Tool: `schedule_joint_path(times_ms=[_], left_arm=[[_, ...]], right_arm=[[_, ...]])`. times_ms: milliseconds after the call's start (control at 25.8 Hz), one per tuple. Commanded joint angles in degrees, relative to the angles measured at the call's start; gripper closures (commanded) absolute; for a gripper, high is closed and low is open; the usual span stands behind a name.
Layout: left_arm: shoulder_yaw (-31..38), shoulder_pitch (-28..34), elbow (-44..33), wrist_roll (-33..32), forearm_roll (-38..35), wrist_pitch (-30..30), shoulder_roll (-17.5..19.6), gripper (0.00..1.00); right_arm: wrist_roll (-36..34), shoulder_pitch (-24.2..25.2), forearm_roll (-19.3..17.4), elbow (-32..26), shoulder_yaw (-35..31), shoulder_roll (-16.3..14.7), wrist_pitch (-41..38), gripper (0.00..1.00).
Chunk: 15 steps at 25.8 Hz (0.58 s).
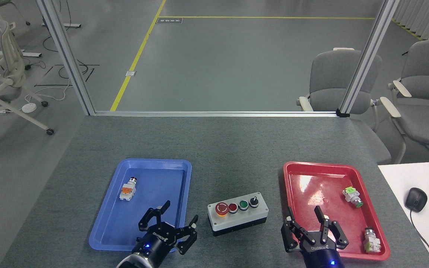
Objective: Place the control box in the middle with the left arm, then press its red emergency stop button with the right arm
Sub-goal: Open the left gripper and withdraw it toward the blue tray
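Observation:
The control box lies flat on the dark-grey tabletop between the two trays, its long side running left to right. Its red emergency stop button is at the left end, followed by a small red button, a green button and a black knob. My left gripper is open over the blue tray's right edge, a short way left of the box and apart from it. My right gripper is open over the red tray's front left part, to the right of the box, holding nothing.
The blue tray holds a small orange-white switch part. The red tray holds two green-white switch parts. A white desk with a mouse adjoins at the right. Aluminium posts stand at the table's far corners.

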Motion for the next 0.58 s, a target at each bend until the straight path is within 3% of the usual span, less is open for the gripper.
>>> schedule_joint_path(times_ms=[0, 155, 387, 542], left_arm=[[11.6, 2.0, -2.7, -0.4, 0.0, -6.1, 0.7, 0.01], [23.3, 2.0, -2.7, -0.2, -0.1, -10.7, 0.7, 0.01], [34.4, 2.0, -2.9, 0.1, 1.2, -10.3, 0.6, 0.01], [38.2, 1.1, -2.6, 0.1, 2.2, -10.2, 0.7, 0.01]], right_arm=[[-0.1, 0.1, 0.0, 0.0, 0.0, 0.0, 0.0, 0.18], [-0.1, 0.1, 0.1, 0.0, 0.4, 0.0, 0.0, 0.24], [-0.1, 0.0, 1.1, 0.3, 2.9, 0.3, 0.0, 0.42], [-0.1, -0.7, 1.1, 1.1, 5.7, 0.4, 0.3, 0.63]])
